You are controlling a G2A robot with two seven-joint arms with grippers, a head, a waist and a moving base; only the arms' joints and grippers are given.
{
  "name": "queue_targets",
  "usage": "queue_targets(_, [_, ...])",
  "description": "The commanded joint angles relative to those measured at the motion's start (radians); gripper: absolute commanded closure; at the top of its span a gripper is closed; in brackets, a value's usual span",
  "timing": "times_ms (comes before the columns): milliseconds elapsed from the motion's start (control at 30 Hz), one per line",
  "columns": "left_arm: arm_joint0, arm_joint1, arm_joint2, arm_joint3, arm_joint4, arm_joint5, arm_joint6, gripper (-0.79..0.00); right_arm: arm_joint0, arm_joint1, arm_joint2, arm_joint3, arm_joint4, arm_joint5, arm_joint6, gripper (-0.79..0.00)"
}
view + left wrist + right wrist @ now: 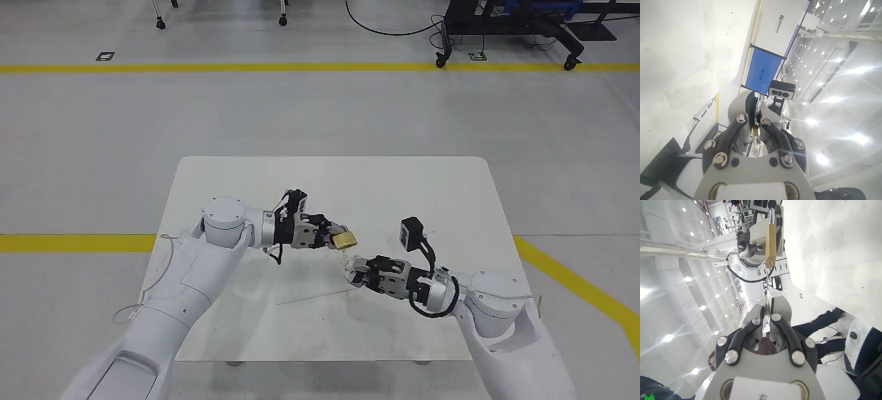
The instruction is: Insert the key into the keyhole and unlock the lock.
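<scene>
Right tool (768, 296) pinches a thin silver metal key (767, 280), its tip just beside a small brass padlock (770, 243). Farther left, the left tool (326, 237) clamps the padlock above the white table (430, 190). Both look rigid, light and slick; the key's bow seems the best place to hold it.

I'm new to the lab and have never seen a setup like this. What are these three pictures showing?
A robot with two arms works over a white table. One picture looks down from above; the other two come from wrist cameras. The left tool grips a brass lock by its shackle, above the table. The right tool pinches a thin key, its tip close to the lock's end. Whether it has entered, I cannot tell.
</scene>
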Motion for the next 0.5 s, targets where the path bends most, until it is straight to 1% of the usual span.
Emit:
queue_targets(0, [-0.001,0.001,-0.001,0.003,0.003,-0.002,0.001,0.0,0.002,0.0,-0.003,0.004,0.012,-0.001,-0.007,0.0])
queue_targets(233, [0.004,0.007,-0.009,0.001,-0.003,-0.015,-0.005,0.0,0.004,0.003,-0.001,0.009,0.035,-0.007,-0.035,0.0])
queue_targets(467, [0.015,0.009,-0.014,0.0,-0.019,-0.029,-0.008,0.0,0.007,0.008,-0.01,0.008,0.026,-0.006,-0.057,0.0])
